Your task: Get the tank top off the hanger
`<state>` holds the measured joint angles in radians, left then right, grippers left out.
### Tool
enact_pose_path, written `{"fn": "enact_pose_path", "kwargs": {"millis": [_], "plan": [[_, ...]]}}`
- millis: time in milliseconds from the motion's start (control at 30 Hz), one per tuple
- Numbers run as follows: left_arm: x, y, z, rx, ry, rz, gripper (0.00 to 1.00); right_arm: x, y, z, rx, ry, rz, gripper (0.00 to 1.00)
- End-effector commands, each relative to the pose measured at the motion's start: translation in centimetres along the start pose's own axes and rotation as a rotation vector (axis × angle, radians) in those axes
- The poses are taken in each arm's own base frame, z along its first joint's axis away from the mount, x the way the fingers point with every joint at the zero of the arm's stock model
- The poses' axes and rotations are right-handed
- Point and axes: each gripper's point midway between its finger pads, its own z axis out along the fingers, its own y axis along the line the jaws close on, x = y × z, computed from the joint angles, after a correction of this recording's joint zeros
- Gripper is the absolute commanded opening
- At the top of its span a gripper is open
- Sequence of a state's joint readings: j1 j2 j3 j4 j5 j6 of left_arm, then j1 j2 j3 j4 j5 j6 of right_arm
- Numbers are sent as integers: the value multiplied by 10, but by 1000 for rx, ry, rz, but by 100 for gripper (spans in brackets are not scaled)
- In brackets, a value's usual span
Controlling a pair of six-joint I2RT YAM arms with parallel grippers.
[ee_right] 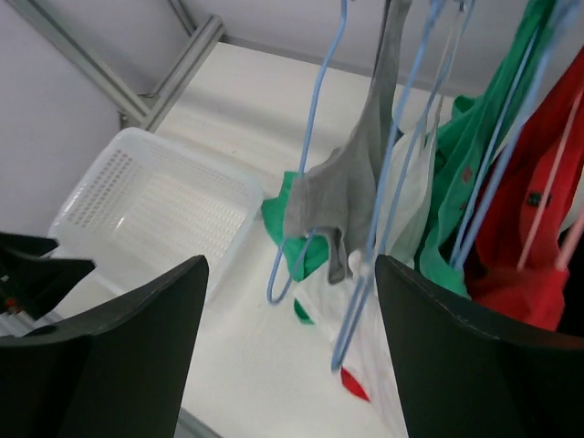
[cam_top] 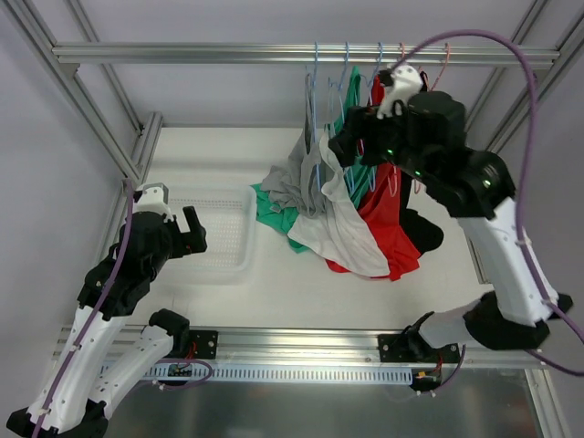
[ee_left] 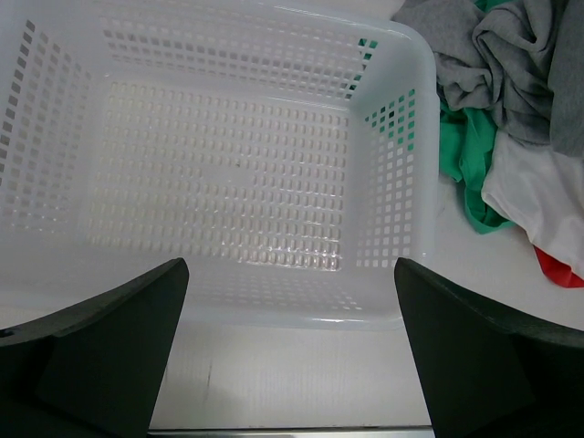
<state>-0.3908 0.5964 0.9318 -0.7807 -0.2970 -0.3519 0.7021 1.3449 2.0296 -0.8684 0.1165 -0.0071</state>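
Left pincer (ee_left: 290, 274): jaws spread wide, empty, hovering over the basket (ee_left: 401, 228).
Right pincer (ee_right: 292, 265): jaws spread wide, empty, raised just before the hangers (ee_right: 315, 128).
Grey top (ee_right: 342, 187): hangs by one strap among the blue hangers, lower part bunched.
White top (cam_top: 342, 228), green top (ee_right: 474, 164), red top (cam_top: 388, 214): hang beside it under the rail (cam_top: 228, 53), hems lying on the counter (cam_top: 274, 292).
Basket: on the counter, just left of the cloth.

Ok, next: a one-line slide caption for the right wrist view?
Open right fingers frame a grey tank top hanging among blue hangers, white basket beyond.
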Motion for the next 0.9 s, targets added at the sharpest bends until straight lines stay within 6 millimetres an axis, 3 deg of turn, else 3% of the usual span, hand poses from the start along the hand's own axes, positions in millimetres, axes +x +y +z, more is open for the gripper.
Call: {"fn": "enact_pose_path", "kwargs": {"millis": [0, 167, 333, 367, 467, 567, 667, 867], "plan": [[-4, -5, 5, 18, -8, -14, 99, -20, -18, 29, 202, -40, -102, 77], [-2, -8, 4, 37, -8, -14, 99, -20, -20, 94, 289, -18, -143, 67], [-3, -10, 3, 53, -13, -11, 99, -8, -22, 132, 332, 2, -158, 54], [-3, -10, 2, 53, -13, -11, 99, -6, -22, 138, 332, 2, -150, 45], [-4, -11, 2, 59, -17, -11, 99, -5, -17, 143, 327, -11, -122, 36], [-4, -12, 2, 65, -16, -11, 99, -7, -11, 146, 328, -31, -116, 34], [-3, -13, 2, 71, -11, -8, 99, -7, -12, 148, 339, -46, -98, 19], [-3, -13, 1, 77, -16, -9, 98, -9, -17, 151, 377, -78, -56, 0]]}}
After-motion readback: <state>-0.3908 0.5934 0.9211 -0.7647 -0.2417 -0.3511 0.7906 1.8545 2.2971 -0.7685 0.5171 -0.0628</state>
